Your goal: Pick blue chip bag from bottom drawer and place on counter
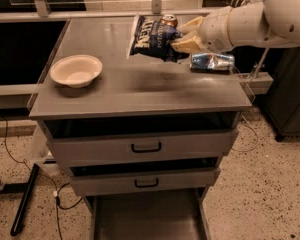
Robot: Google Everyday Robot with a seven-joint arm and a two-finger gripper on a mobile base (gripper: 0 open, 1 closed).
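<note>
The blue chip bag (pixel 152 38) is dark navy with white lettering and hangs just above the far middle of the counter (pixel 140 86). My gripper (pixel 186 38) is shut on the bag's right edge, with the white arm reaching in from the upper right. The bottom drawer (pixel 147 219) is pulled open at the foot of the cabinet and its floor shows nothing on it.
A cream bowl (pixel 76 70) sits on the counter's left side. A small shiny blue-and-silver can (pixel 212 61) lies at the right edge. A soda can (pixel 169 19) stands behind the bag. Two upper drawers with black handles (pixel 146 147) are slightly open.
</note>
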